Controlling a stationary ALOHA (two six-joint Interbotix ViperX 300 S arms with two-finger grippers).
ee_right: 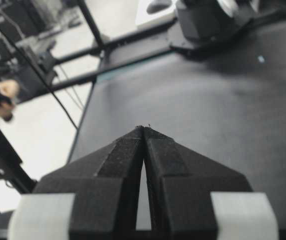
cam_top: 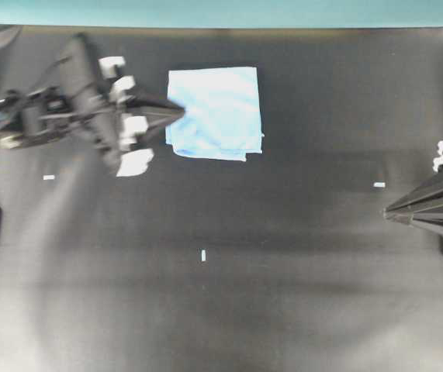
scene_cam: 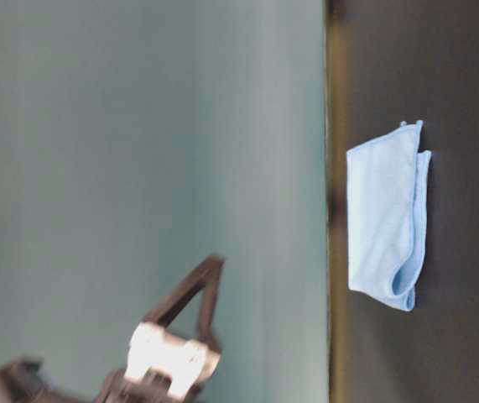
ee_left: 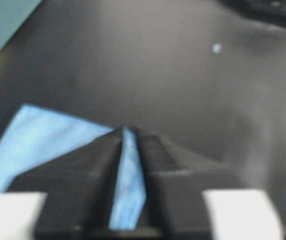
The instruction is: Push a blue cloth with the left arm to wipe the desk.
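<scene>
The blue cloth [cam_top: 215,112] lies folded and flat on the black desk [cam_top: 268,294], near its far edge. It also shows in the table-level view [scene_cam: 382,214] and the left wrist view [ee_left: 32,135]. My left gripper [cam_top: 181,111] is shut, its pointed tip over the cloth's left edge. In the table-level view the left gripper [scene_cam: 216,262] seems raised off the desk. In the left wrist view the left gripper [ee_left: 127,130] has its tips together, and cloth shows through the slit behind them. My right gripper [cam_top: 388,211] is shut and empty at the right edge, as the right wrist view shows [ee_right: 144,127].
A teal strip [cam_top: 221,12] runs along the desk's far edge. Small white tape marks sit at the left [cam_top: 49,177], the middle [cam_top: 203,256] and the right [cam_top: 379,184]. Black arm bases stand at both side edges.
</scene>
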